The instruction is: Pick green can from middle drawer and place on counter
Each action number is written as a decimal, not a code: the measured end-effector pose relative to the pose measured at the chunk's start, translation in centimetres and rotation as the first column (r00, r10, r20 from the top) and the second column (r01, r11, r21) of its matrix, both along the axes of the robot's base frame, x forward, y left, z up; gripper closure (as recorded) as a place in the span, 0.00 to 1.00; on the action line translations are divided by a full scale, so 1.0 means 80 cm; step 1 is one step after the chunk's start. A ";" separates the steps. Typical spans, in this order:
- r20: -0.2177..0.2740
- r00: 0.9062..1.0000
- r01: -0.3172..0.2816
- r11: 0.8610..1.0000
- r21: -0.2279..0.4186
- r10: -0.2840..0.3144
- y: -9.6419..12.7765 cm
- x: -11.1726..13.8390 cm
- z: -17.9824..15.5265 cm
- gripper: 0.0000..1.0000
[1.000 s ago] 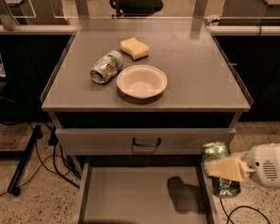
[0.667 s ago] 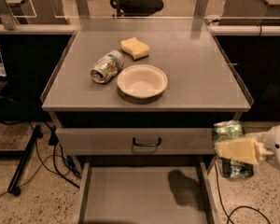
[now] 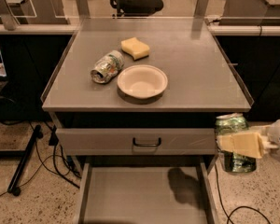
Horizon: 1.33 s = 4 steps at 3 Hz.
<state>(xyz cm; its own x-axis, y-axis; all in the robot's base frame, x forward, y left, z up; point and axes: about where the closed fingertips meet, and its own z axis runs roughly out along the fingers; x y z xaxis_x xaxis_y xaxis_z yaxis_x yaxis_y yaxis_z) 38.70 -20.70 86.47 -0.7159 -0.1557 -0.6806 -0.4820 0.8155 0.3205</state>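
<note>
My gripper (image 3: 238, 144) is at the right edge of the view, below the counter's front right corner. It is shut on the green can (image 3: 231, 125), a dark-green can with pale markings, held upright to the right of the cabinet. The middle drawer (image 3: 144, 197) is pulled open below, and its grey floor shows only the can's shadow. The counter (image 3: 196, 73) is the flat grey cabinet top above and to the left of the can.
On the counter lie a paler white-and-green can (image 3: 106, 66) on its side, a white bowl (image 3: 142, 81) and a yellow sponge (image 3: 135, 47). A closed drawer front with a black handle (image 3: 147, 143) sits above the open drawer. Cables (image 3: 46, 164) trail on the floor at left.
My gripper has carried the green can up and to the right, from over the drawer's right side to beside the cabinet near counter height.
</note>
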 end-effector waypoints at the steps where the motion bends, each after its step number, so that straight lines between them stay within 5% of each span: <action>1: 0.010 1.000 -0.022 1.000 -0.002 0.022 0.002 0.008 0.004 1.00; 3: 0.036 0.997 -0.063 0.998 0.017 0.062 -0.007 0.112 0.037 1.00; 4: 0.016 0.998 -0.062 0.997 0.042 0.061 -0.004 0.197 0.053 1.00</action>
